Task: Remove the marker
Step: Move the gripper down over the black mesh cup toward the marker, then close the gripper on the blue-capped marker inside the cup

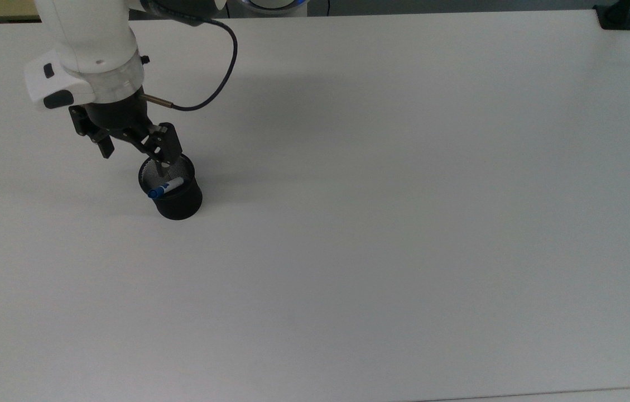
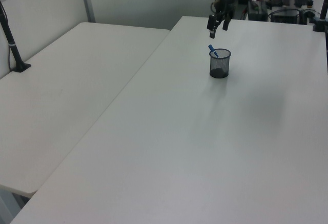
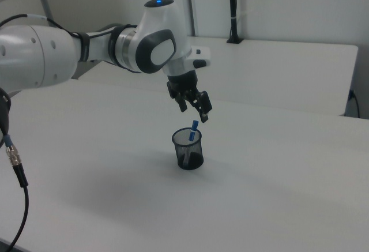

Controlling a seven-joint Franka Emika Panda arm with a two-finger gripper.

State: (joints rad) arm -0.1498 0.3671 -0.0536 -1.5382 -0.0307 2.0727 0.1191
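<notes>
The marker (image 3: pixel 193 130) leans in the mesh cup (image 3: pixel 188 150), just below the spread, empty jaws.

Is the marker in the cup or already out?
In. The marker leans inside the black mesh cup, blue end poking above the rim; the open hand hovers above, not touching it.

The marker (image 1: pixel 166 187) stands in the cup (image 1: pixel 178 202), so its lower barrel is behind the mesh wall in the top view and its print is too small to read; in the right view the marker (image 3: pixel 193 131) shows above the rim and only dimly through the cup (image 3: pixel 188 151). In the left view the marker (image 2: pixel 211 50) is a small blue fleck. The arm (image 1: pixel 89 39) is cut off by the top view's upper edge, and by the right view's left edge
</notes>
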